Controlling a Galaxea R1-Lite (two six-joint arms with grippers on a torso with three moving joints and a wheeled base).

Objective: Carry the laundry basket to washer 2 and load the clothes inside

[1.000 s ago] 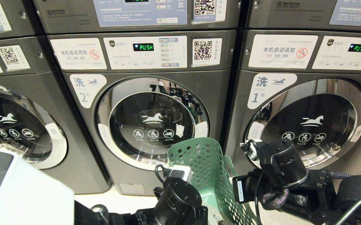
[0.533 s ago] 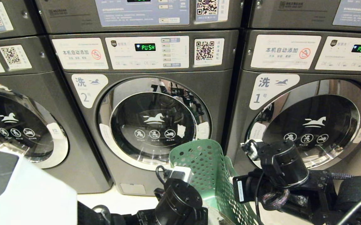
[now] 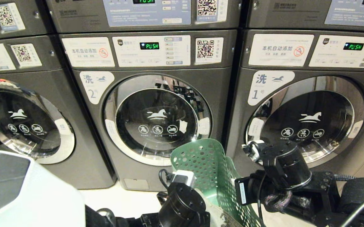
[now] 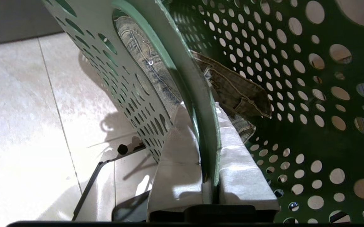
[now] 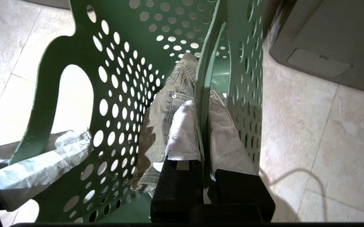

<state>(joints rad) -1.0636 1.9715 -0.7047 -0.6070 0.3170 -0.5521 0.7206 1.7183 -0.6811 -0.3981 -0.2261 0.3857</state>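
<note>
Three dark grey front-loaders stand in a row on a pale tiled floor (image 4: 27, 104), each with a second unit stacked above. The leftmost washer (image 3: 27, 126) is cut off at the frame edge and its number label is out of view. Washer 2 (image 3: 156, 123) stands in the middle, door shut, display reading PUSH. Washer 1 (image 3: 308, 123) stands to the right, door also shut.

The basket (image 3: 207, 170) sits low in front of the gap between washer 2 and washer 1, partly covering the lower right of washer 2's door. The left gripper (image 4: 205, 113) is clamped on one basket wall rim, padded fingers (image 4: 182, 151) either side. The right gripper (image 5: 202, 110) is clamped on the opposite rim. The clothes (image 5: 166, 110) lie on the basket bottom, partly hidden behind the rims and fingers.

A white robot part (image 3: 21, 192) blocks the lower left corner of the head view.
</note>
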